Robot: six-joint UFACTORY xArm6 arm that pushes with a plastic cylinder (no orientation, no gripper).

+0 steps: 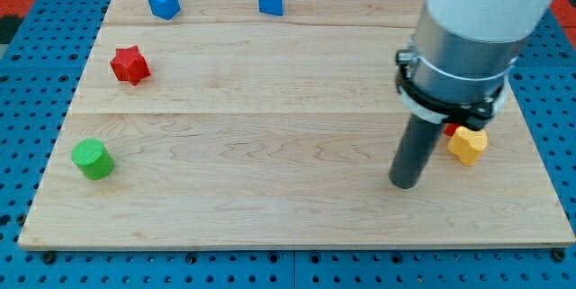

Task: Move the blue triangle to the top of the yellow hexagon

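Blue triangle (pixel 271 0) sits near the desk's (pixel 270 208) top edge, far toward ten o'clock from the tip (pixel 404 184); a second blue block (pixel 163 3) lies at its nine o'clock. The yellow heart (pixel 467 144) is just beside the rod, at the tip's two o'clock, a red bit (pixel 450 130) touching it. The end effector is a bare rod touching no block. No containers are present.

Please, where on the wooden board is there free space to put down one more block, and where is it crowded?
The widest bare patch is the board's middle and bottom, bordered by the green cylinder and red star on the view's left and my tip on the right. It is crowded by the yellow heart, close to my tip's right. The two blue blocks hold the top edge.
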